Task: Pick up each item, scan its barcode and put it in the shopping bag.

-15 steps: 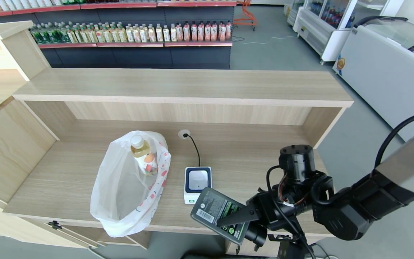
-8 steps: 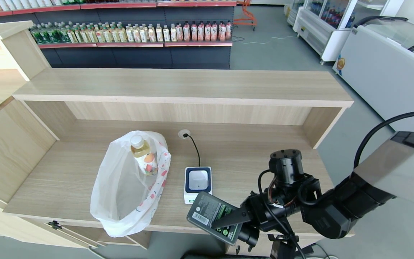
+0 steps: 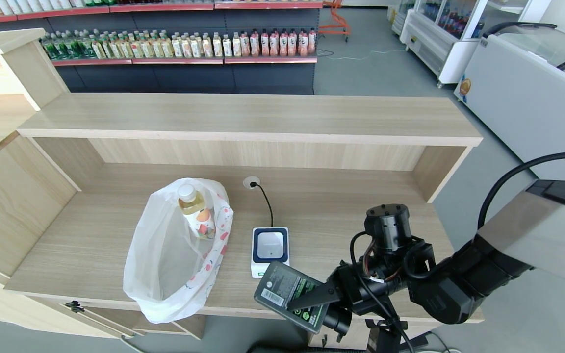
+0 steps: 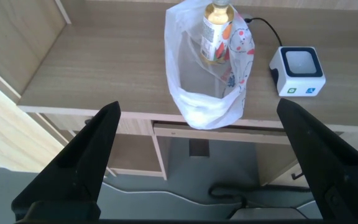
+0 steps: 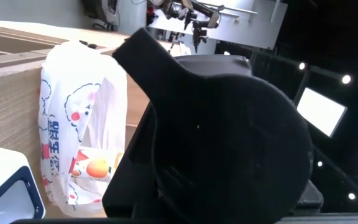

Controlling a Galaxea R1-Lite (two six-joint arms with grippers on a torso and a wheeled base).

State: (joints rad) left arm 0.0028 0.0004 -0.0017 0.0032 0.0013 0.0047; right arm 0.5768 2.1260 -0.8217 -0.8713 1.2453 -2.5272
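The right gripper [image 3: 296, 306] was clamped on a dark packet [image 3: 281, 286], barcode up, above the counter's [image 3: 91, 245] near edge, just beside the scanner [image 3: 269, 247]. The left gripper [image 4: 197, 107] hung with its fingers spread wide, facing the bag [image 3: 165, 267], where a bottle [image 3: 195, 211] stood.

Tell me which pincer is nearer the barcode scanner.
Right. The right pincer holds a dark packet just in front of the scanner; the left pincer hangs open off the counter front, facing the shopping bag.
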